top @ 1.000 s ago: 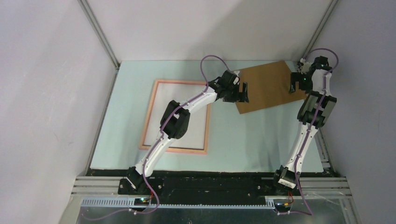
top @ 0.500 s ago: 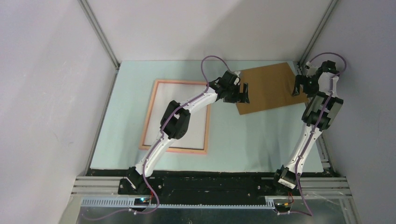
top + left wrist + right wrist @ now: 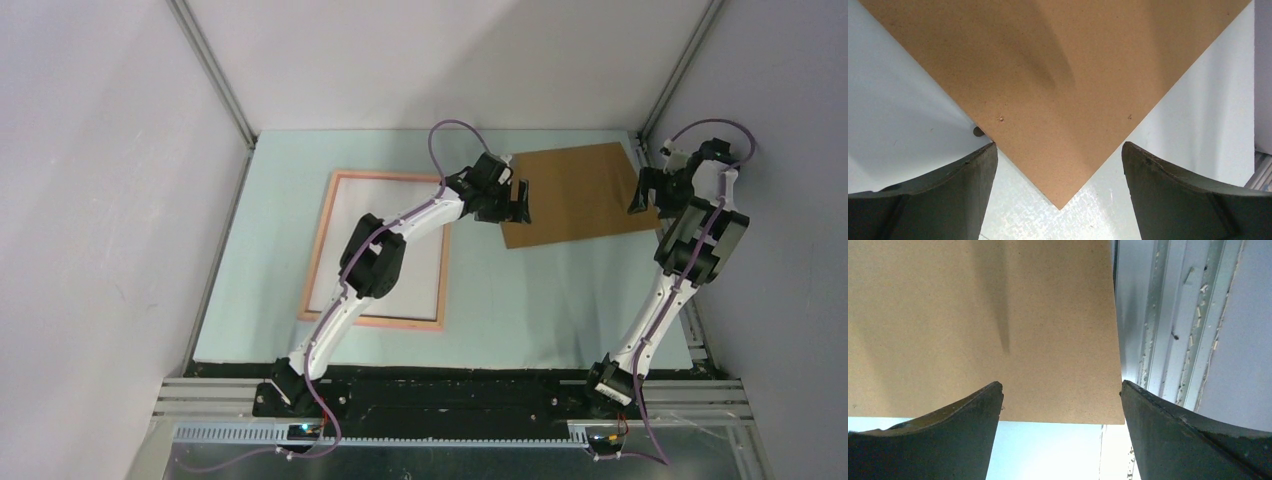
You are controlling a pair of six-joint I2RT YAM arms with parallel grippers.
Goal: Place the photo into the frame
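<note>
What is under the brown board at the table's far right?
Only the pale table shows around the brown board. A small dark nub peeks from one edge in the left wrist view. Anything else beneath is hidden by the board.

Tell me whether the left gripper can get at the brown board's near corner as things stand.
Probably yes: the left gripper hangs open right over the brown board corner, its fingers either side, nothing between.

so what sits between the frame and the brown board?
Top view: just the left arm, open jaws at the board's corner; bare mat beside the frame.
</note>
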